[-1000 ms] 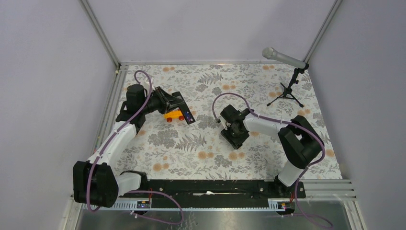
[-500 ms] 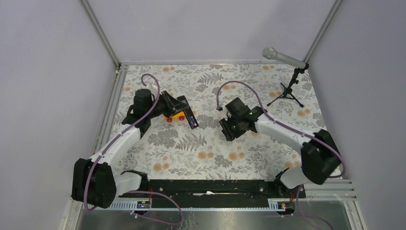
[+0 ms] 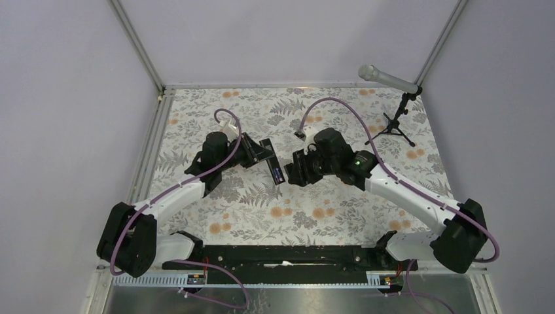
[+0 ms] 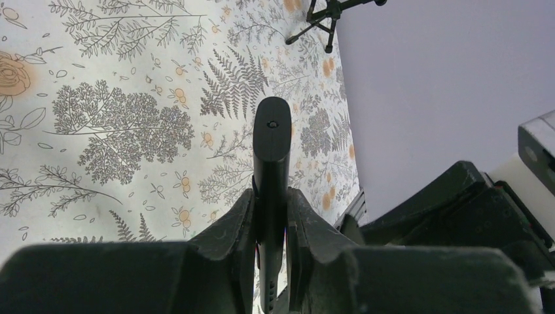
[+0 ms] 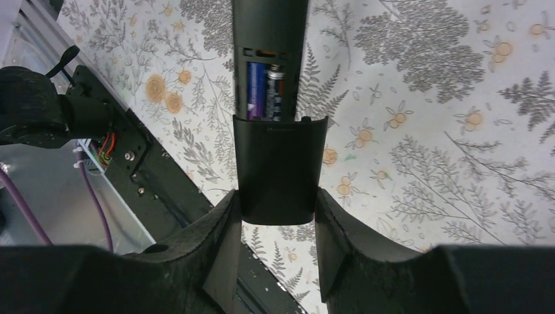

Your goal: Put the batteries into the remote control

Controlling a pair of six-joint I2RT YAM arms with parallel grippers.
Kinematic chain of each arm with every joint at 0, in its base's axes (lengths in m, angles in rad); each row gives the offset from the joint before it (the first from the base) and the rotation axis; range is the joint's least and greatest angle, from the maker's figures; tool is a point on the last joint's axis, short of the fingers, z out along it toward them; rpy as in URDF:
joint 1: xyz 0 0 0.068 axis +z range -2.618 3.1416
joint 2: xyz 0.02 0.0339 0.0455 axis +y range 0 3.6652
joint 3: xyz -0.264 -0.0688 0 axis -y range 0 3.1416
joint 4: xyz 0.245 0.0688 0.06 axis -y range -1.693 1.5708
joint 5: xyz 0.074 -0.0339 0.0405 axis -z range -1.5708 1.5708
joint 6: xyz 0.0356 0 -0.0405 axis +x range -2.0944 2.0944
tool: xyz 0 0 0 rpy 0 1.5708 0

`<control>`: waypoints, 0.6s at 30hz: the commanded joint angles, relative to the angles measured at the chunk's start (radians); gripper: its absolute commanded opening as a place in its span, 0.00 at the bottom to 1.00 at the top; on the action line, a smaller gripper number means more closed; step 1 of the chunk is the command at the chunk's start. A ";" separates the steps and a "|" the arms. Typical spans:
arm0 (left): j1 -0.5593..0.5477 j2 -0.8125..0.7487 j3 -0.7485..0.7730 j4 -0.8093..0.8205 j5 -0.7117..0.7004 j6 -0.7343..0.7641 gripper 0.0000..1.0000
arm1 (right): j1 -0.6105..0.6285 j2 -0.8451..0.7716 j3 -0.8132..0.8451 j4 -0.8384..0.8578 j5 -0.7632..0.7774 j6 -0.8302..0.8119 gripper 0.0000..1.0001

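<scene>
Mid-frame above the surface [image 3: 314, 229], the left fingers [image 4: 235, 222] pinch the remote control [image 4: 271, 157] edge-on. The right fingers [image 5: 219, 229] grip the cover [image 5: 278, 167] at its open bay, batteries [image 5: 266, 91] inside.

We see the remote control [image 5: 269, 26] & cover [image 5: 277, 167] as smooth matt black plastic; batteries [image 5: 267, 91] glossy, foil-like wrap; table sheet [image 5: 425, 131] matt, printed; lower-left plate [image 5: 52, 183] dull metal.

Both batteries [image 5: 256, 91] lie in the remote control [image 5: 269, 19], cover [image 5: 278, 170] just short of it.
</scene>
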 commanded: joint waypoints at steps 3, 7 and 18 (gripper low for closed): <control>-0.016 0.011 0.067 0.097 -0.035 0.022 0.00 | 0.055 0.081 0.129 -0.060 0.034 0.063 0.31; -0.030 0.004 0.074 0.067 -0.051 0.028 0.00 | 0.056 0.114 0.157 -0.069 0.071 0.095 0.31; -0.051 0.006 0.088 0.054 -0.054 0.006 0.00 | 0.066 0.199 0.218 -0.116 0.071 0.092 0.32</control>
